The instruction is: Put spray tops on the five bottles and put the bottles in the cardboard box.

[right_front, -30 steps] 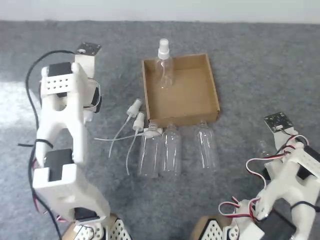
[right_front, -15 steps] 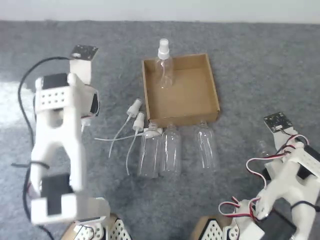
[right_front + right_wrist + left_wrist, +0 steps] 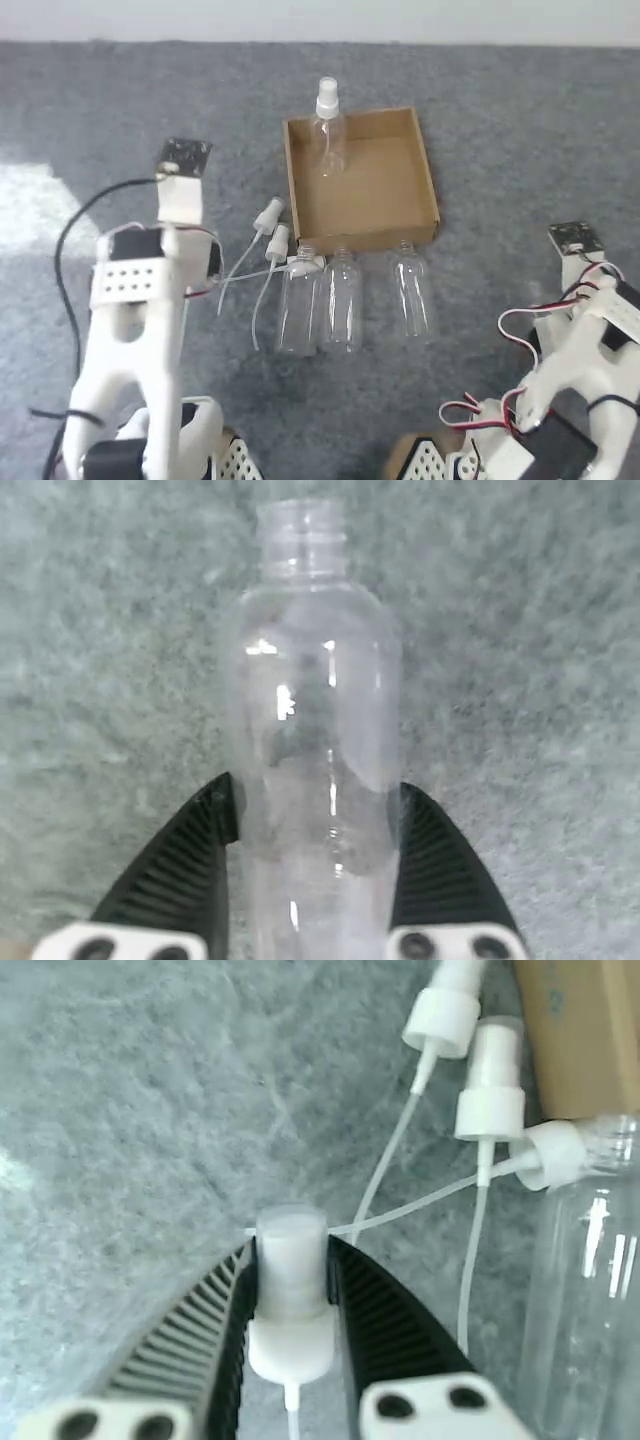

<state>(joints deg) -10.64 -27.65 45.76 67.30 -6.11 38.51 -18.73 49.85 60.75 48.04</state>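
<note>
Spray top (image 3: 291,1305), white plastic, pinched in left hand (image 3: 290,1250), clear bottle (image 3: 318,680) clamped in right hand (image 3: 318,790).

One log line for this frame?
left jaws: shut on spray top | right jaws: shut on uncapped bottle | cardboard box: one capped bottle

Carpet (image 3: 500,120): bottles (image 3: 343,300), spray tops (image 3: 270,215), box (image 3: 375,190)

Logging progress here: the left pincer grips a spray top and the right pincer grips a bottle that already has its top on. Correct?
No. The bottle in the right pincer has a bare, open neck with no top on it, as the right wrist view shows. The left pincer does grip a spray top.
</note>
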